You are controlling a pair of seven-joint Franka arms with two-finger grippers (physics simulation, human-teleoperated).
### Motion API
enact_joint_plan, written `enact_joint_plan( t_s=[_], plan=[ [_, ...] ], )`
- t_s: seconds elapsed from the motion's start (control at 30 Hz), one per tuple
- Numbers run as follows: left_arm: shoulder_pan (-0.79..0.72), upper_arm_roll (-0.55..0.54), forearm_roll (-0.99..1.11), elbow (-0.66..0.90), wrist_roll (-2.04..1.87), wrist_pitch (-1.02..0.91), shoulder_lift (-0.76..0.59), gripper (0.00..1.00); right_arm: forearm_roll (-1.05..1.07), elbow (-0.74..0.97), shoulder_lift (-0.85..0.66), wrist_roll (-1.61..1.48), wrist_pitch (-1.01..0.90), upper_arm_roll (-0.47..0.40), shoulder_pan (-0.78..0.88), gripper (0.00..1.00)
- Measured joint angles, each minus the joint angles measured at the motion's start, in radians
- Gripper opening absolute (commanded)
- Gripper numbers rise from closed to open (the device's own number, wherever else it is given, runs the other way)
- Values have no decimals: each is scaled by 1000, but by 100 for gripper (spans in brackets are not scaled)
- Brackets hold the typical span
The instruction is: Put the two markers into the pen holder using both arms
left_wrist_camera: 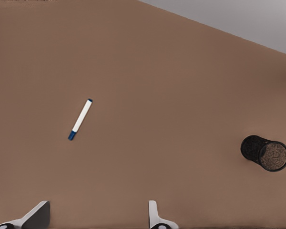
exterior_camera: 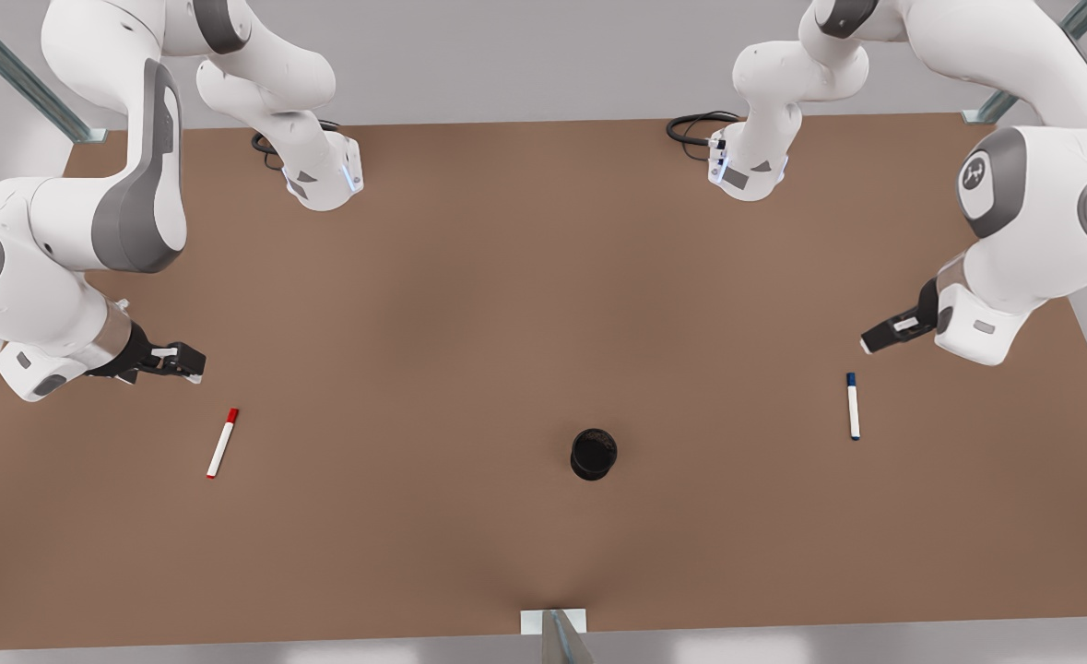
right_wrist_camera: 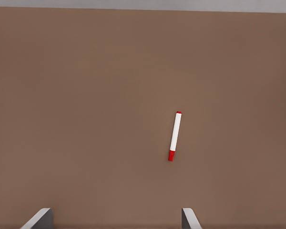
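Observation:
The red marker (exterior_camera: pixel 222 443) (right_wrist_camera: pixel 175 136) lies flat on the brown table toward the front view's left. My right gripper (exterior_camera: pixel 188 364) (right_wrist_camera: pixel 115 218) hovers open just behind it, holding nothing. On the front view's right lies the blue marker (exterior_camera: pixel 853 406) (left_wrist_camera: pixel 80 119), with my left gripper (exterior_camera: pixel 875 339) (left_wrist_camera: pixel 96 217) open above and slightly behind it, also holding nothing. The black pen holder (exterior_camera: pixel 593 454) (left_wrist_camera: pixel 265 153) stands upright near the table's middle front, between the two markers and apart from both.
The two arm bases (exterior_camera: pixel 322 175) (exterior_camera: pixel 746 166) stand at the table's back edge with black cables (exterior_camera: pixel 695 124) beside them. A metal bracket (exterior_camera: pixel 552 622) sits at the front edge. Bare tabletop (exterior_camera: pixel 469 304) stretches between the markers and the holder.

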Motion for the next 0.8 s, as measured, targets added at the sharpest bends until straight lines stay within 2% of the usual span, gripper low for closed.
enact_joint_plan(
  t_s=[0.03, 0.1, 0.23, 0.47, 0.6, 0.8],
  plan=[
    [3, 0, 0, -8, 21, 4, 7, 100, 0, 0, 0, 0, 0, 0, 0, 100],
    [20, 6, 10, -120, 61, 60, 16, 100, 0, 0, 0, 0, 0, 0, 0, 100],
    [109, 9, 4, -266, 153, 255, 128, 100, 1, 0, 0, 0, 0, 0, 0, 100],
    [219, 9, -39, -312, 397, 599, 335, 100, 1, 0, 2, -1, 0, 0, -2, 100],
    [215, 9, -43, -385, 528, 738, 361, 100, 1, 0, 2, -1, 0, 1, 0, 100],
    [221, 9, -44, -419, 688, 830, 386, 99, 1, 0, 2, 0, 0, 1, 0, 100]
  ],
)
